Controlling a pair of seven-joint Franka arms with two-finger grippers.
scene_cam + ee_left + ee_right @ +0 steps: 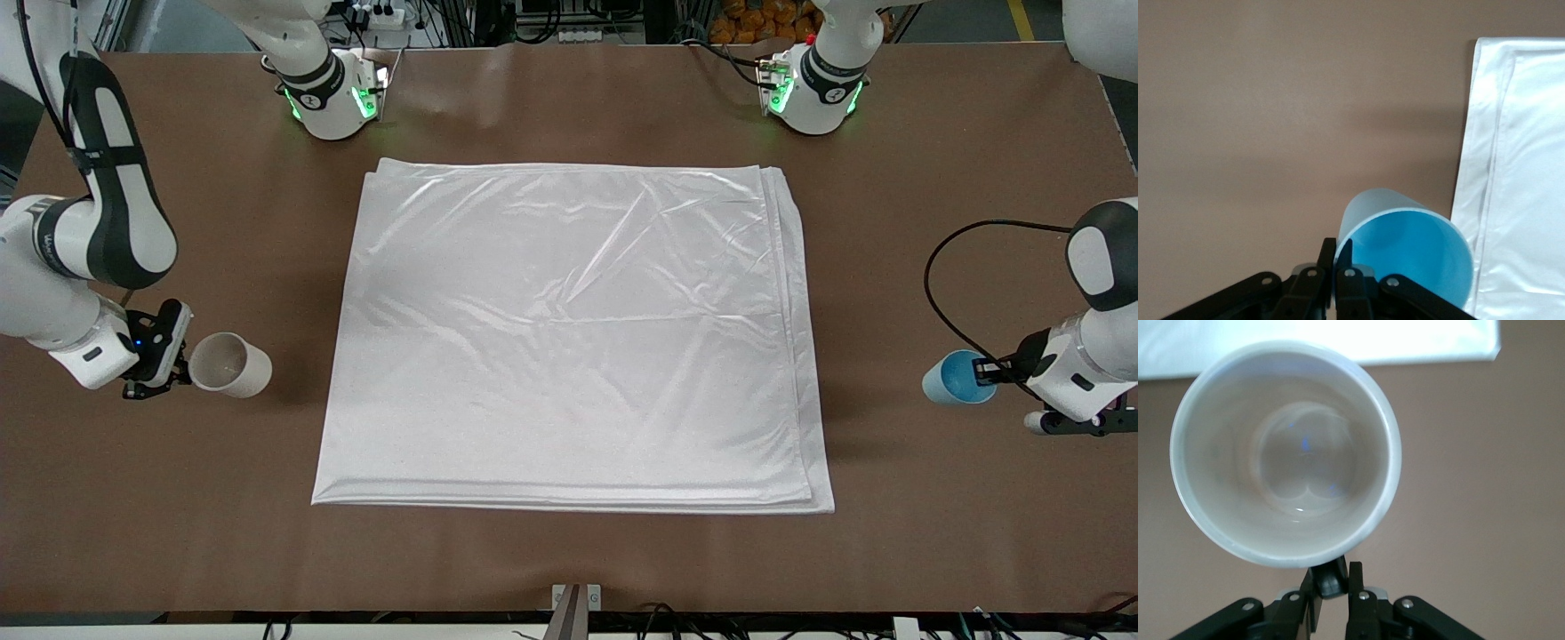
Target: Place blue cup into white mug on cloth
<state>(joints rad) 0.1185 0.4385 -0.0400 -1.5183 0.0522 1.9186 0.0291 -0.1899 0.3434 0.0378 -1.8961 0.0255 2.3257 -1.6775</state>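
Front view gives me the whole bench point(569, 107), brown, with the cloth point(569, 338) lying flat in its middle. I see light creases on the cloth, and folded layers showing along its edge toward the left arm's end.

At the right arm's end of the bench, my right claw point(182, 363) holds the white mug point(229, 364). The mug is tilted, with its mouth turned up toward the front camera, and it is just beside the cloth but not on it. In the right wrist view the fingers point(1328, 577) are holding the mug at its side below the rim, both fingers outside. I can look straight into the cream inside of the mug. The handle I cannot see in any view.

At the left arm's end, my left claw point(985, 369) pinches the blue cup point(956, 378). The left wrist view shows the fingers point(1327, 257) clamped on the wall of the cup point(1405, 250) at its rim. The cup is also tilted, bright blue inside, and it is near the edge of the cloth point(1518, 167), over the bare bench point(1291, 120).
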